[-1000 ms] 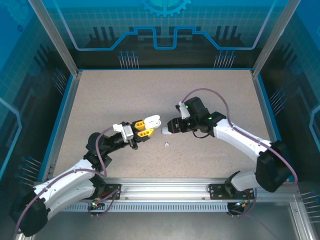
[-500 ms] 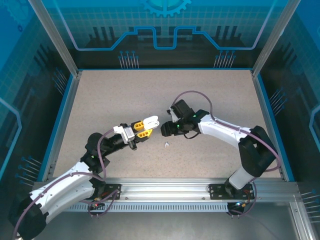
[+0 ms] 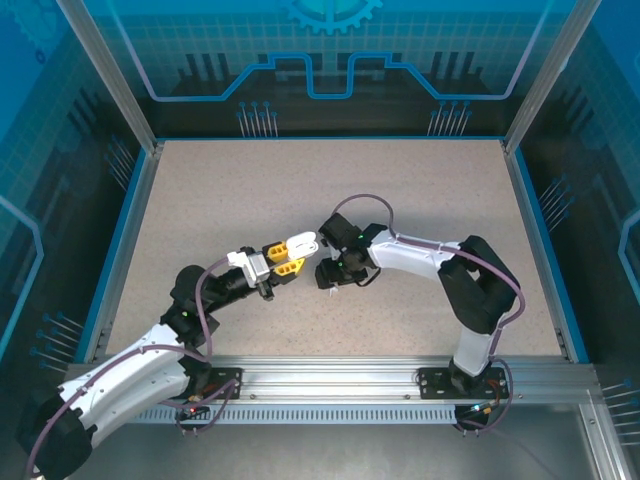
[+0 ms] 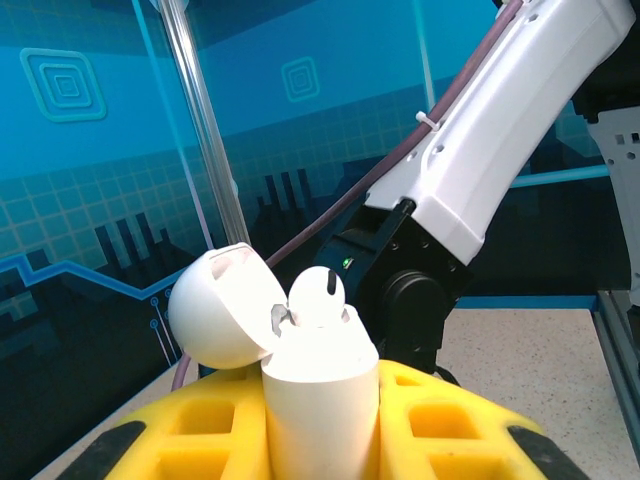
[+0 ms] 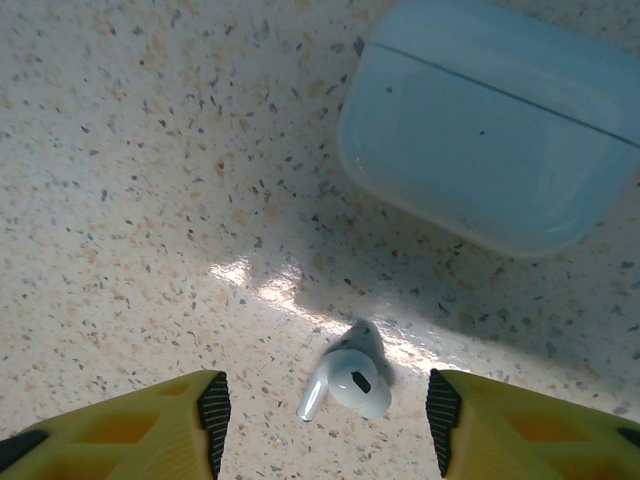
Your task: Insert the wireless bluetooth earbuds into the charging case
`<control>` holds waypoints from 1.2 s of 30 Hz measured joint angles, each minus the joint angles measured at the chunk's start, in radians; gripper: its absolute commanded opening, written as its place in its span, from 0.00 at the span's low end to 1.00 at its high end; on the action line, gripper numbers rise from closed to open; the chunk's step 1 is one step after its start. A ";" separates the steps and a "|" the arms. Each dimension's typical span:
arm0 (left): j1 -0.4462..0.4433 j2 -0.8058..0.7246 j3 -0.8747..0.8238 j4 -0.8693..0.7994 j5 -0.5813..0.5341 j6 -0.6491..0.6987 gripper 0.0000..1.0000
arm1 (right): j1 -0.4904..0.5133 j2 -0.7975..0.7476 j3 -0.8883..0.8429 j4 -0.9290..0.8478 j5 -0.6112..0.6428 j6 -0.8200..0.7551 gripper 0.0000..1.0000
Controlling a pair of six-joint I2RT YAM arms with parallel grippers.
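Observation:
My left gripper (image 3: 288,260) is shut on an upright white charging case (image 4: 320,400), held above the table. The case's lid (image 4: 220,305) is hinged open to the left. One white earbud (image 4: 317,297) sits in the case, its head poking out of the top. My right gripper (image 3: 327,279) points down at the table just right of the held case (image 3: 303,242). In the right wrist view a loose white earbud (image 5: 345,385) lies on the table between the yellow fingers (image 5: 205,415). The right gripper (image 5: 325,420) stands open around it, touching nothing.
A closed pale case (image 5: 490,130) with a seam line lies just beyond the loose earbud. The speckled table (image 3: 220,200) is walled by blue panels and metal posts (image 3: 110,80). The right arm (image 4: 500,130) stands close behind the held case.
The right arm has swung left and down until its gripper straddles the loose earbud on the table. The left gripper shifted slightly at first, then held still with the case.

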 measured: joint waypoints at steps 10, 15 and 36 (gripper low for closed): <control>0.000 0.000 0.000 0.000 -0.008 -0.005 0.03 | 0.061 0.072 0.076 -0.104 0.101 -0.022 0.58; 0.000 0.000 0.000 -0.001 -0.015 -0.007 0.03 | 0.066 0.105 0.080 -0.131 0.133 -0.031 0.57; 0.000 0.000 0.000 -0.007 -0.019 -0.008 0.03 | 0.067 0.033 0.077 -0.167 0.122 -0.062 0.56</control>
